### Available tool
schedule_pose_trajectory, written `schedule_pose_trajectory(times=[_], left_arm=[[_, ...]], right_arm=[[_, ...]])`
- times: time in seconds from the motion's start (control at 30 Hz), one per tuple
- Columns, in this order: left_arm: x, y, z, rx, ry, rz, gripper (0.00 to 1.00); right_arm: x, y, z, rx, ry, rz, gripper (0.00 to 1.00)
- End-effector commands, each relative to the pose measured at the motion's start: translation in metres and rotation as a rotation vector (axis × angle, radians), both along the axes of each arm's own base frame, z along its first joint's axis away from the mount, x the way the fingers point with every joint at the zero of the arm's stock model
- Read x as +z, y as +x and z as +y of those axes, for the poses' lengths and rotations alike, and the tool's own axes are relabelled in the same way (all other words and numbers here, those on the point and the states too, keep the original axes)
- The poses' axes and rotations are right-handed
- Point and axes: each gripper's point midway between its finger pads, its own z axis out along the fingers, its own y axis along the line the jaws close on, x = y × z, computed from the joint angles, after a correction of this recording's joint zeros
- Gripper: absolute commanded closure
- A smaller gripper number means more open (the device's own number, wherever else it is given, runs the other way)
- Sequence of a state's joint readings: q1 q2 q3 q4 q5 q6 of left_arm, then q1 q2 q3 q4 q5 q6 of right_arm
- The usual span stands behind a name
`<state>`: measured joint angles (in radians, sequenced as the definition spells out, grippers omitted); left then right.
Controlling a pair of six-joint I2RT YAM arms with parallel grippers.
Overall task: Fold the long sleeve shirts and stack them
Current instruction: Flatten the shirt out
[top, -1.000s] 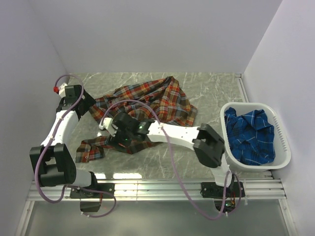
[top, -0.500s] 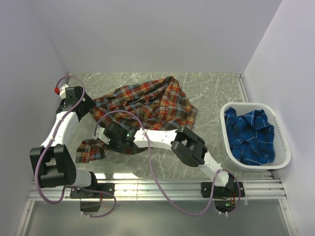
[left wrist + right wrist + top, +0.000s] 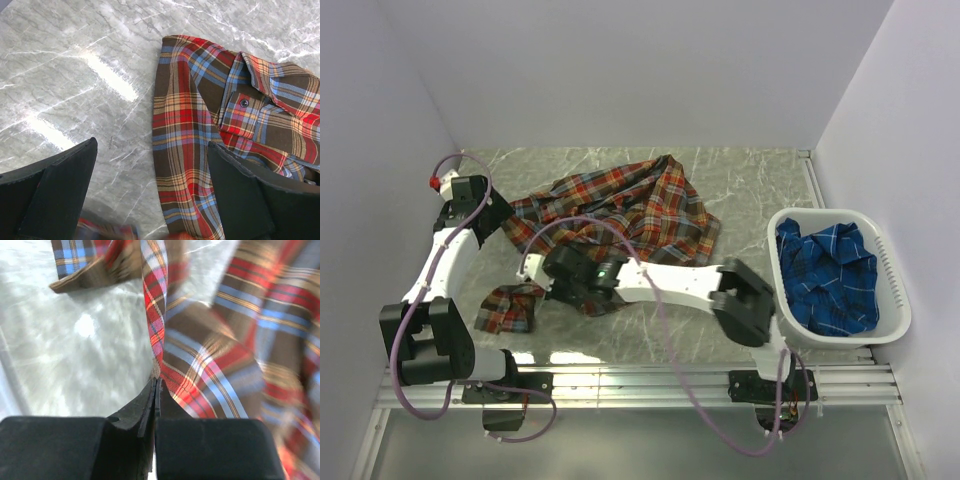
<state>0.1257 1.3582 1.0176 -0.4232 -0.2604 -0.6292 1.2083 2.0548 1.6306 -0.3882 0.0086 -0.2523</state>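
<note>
My right gripper (image 3: pixel 156 385) is clenched on the red-orange plaid shirt (image 3: pixel 630 205). In the right wrist view its black fingers (image 3: pixel 132 415) meet with no gap, and a thin ridge of checked cloth rises from between them. More of the shirt hangs blurred to the right, with the marbled table (image 3: pixel 750 180) showing on the left.

From above, my right arm reaches from its base at the near right across to the left. The pinch sits on the shirt's near edge, just beside a sleeve end (image 3: pixel 510 308) that lies crumpled at the near left of the table.

Farther back on the left, my left gripper (image 3: pixel 150 150) is released, its fingers spread wide with nothing held between them. Below it, in the left wrist view, a flat strip of the same shirt runs across the stone, and a buttoned cuff (image 3: pixel 240 112) lies to its right. I cannot tell whether these fingers touch the cloth.

The body of the red-orange shirt lies rumpled and unfolded across the middle of the table, reaching toward the far side.

At the right edge stands a white basket (image 3: pixel 892 270), with the blue plaid shirt (image 3: pixel 825 275) bunched inside it, well apart from the red-orange one.
</note>
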Motion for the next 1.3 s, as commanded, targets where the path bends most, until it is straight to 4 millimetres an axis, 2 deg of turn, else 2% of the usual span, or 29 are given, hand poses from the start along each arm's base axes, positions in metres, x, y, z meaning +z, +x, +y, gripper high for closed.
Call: schedule_pose_trajectory(times=[0.0,0.03,0.1,0.13,0.17,0.23,0.27,0.37,0.47,0.53,0.63,0.7,0.8,0.87,0.93,0.97,1.03,1.1,1.13,1.27], left_arm=[[0.022,0.007,0.001,-0.01,0.018,-0.068,0.02],[0.022,0.008,0.002,-0.009,0.017,-0.07,0.02],[0.021,0.007,0.001,-0.012,0.015,-0.067,0.02],[0.02,0.007,0.0,-0.014,0.011,-0.067,0.02],[0.018,0.007,0.0,-0.016,0.008,-0.062,0.02],[0.019,0.008,-0.002,-0.026,0.0,-0.066,0.02],[0.017,0.009,-0.003,-0.029,-0.003,-0.061,0.02],[0.012,0.01,-0.008,-0.046,-0.022,-0.052,0.02],[0.009,0.011,-0.014,-0.067,-0.041,-0.047,0.02],[0.007,0.011,-0.019,-0.083,-0.051,-0.042,0.02],[-0.003,0.01,-0.027,-0.1,-0.069,-0.017,0.02],[-0.009,0.01,-0.032,-0.11,-0.089,-0.004,0.02],[-0.017,0.011,-0.036,-0.113,-0.114,0.014,0.02],[-0.024,0.013,-0.037,-0.11,-0.134,0.025,0.02],[-0.033,0.014,-0.04,-0.112,-0.153,0.049,0.03],[-0.038,0.014,-0.042,-0.114,-0.162,0.06,0.03],[-0.05,0.014,-0.044,-0.109,-0.18,0.091,0.03],[-0.058,0.014,-0.045,-0.106,-0.195,0.11,0.04],[-0.066,0.014,-0.046,-0.103,-0.203,0.132,0.04],[-0.084,0.009,-0.051,-0.091,-0.241,0.181,0.05]], right_arm=[[0.063,-0.007,-0.023,-0.013,0.09,-0.044,1.0],[0.075,-0.011,-0.031,-0.01,0.107,-0.045,1.0],[0.06,-0.021,-0.055,-0.008,0.044,-0.005,1.0],[0.068,-0.024,-0.064,-0.016,0.053,0.0,1.0],[0.055,-0.033,-0.078,-0.004,0.019,0.04,1.0],[0.054,-0.043,-0.099,-0.019,0.0,0.08,1.0],[0.042,-0.049,-0.112,-0.025,-0.032,0.109,1.0],[0.031,-0.057,-0.145,-0.084,-0.072,0.186,1.0],[0.022,-0.049,-0.178,-0.193,-0.09,0.217,1.0],[0.023,-0.037,-0.201,-0.287,-0.064,0.23,1.0],[0.028,-0.023,-0.225,-0.388,-0.017,0.249,1.0],[0.032,-0.016,-0.234,-0.435,0.016,0.243,1.0],[0.041,0.002,-0.257,-0.591,0.073,0.221,1.0],[0.04,0.009,-0.273,-0.677,0.089,0.233,1.0],[0.042,0.02,-0.293,-0.821,0.115,0.211,1.0],[0.042,0.032,-0.315,-0.929,0.101,0.173,1.0],[0.042,0.037,-0.336,-1.045,0.122,0.153,1.0],[0.049,0.045,-0.348,-1.095,0.183,0.138,1.0],[0.046,0.044,-0.349,-1.095,0.193,0.14,1.0],[0.052,0.048,-0.34,-1.074,0.258,0.15,1.0]])
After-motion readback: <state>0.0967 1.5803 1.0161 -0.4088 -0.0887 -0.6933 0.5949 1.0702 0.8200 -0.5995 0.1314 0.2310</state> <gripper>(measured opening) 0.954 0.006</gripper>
